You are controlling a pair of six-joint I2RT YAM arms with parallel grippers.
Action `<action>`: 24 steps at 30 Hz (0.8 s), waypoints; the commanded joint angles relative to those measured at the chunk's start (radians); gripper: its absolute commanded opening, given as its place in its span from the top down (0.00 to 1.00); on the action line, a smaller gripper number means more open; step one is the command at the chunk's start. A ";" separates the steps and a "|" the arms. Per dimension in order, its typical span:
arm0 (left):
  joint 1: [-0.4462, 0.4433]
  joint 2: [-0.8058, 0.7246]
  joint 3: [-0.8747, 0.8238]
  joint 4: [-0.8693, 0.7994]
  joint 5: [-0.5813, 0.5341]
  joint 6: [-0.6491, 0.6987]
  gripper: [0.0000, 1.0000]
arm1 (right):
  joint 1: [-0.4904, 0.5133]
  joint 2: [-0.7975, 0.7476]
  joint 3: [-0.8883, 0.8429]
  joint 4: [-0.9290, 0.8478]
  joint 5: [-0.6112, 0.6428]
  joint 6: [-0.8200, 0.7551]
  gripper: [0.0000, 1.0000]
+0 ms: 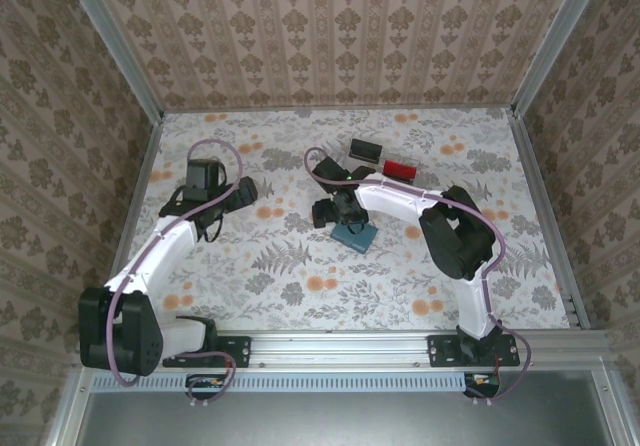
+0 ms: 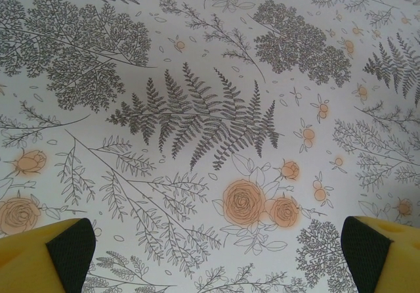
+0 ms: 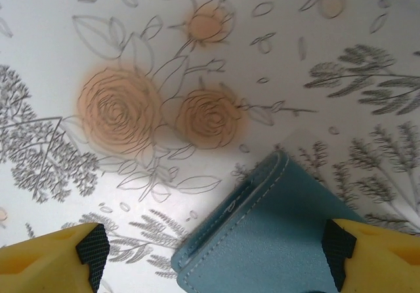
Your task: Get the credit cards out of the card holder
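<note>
Wallet [image 1: 355,234] lies mid-table under the right gripper [image 1: 335,211], whose arm bends leftward; a black block [image 1: 365,149] and a red block [image 1: 400,169] sit beyond. Left wrist: left gripper [image 2: 218,250] spread wide above floral table [image 2: 197,76]. Right wrist: jaws wide, the closed wallet's corner between them.

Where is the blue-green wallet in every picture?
Top external: the slim teal-blue stitched wallet lies mid-table, just under the right hand.
Right wrist: the wallet's corner sits at the bottom, right of centre.
Left wrist: the left hand hovers over the flowered tablecloth.
Shared landmark: the tablecloth's orange roses.
</note>
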 commanded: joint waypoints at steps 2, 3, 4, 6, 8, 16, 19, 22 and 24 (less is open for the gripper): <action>-0.004 0.027 0.054 -0.037 0.042 0.003 0.00 | 0.030 0.028 0.015 -0.042 -0.099 -0.052 0.12; -0.004 0.032 0.057 -0.038 0.048 0.002 0.00 | 0.037 0.026 0.011 -0.041 -0.115 -0.062 0.12; -0.004 0.036 0.059 -0.039 0.052 0.001 0.00 | 0.043 0.025 0.006 -0.045 -0.127 -0.071 0.12; -0.004 0.045 0.062 -0.037 0.064 -0.001 0.00 | 0.051 0.017 -0.008 -0.056 -0.141 -0.081 0.13; -0.004 0.051 0.066 -0.039 0.078 0.000 0.00 | 0.060 -0.003 -0.046 -0.054 -0.156 -0.088 0.13; -0.005 0.127 0.105 -0.075 0.083 0.068 0.00 | 0.092 -0.163 -0.207 0.008 -0.126 -0.027 0.17; -0.023 0.163 0.133 -0.075 0.142 0.083 0.00 | 0.084 -0.276 -0.261 0.067 -0.056 0.069 0.16; -0.074 0.198 0.165 -0.083 0.190 0.109 0.00 | 0.062 -0.371 -0.341 0.090 -0.012 0.199 0.17; -0.109 0.224 0.186 -0.097 0.221 0.126 0.00 | 0.047 -0.423 -0.405 0.093 -0.007 0.273 0.26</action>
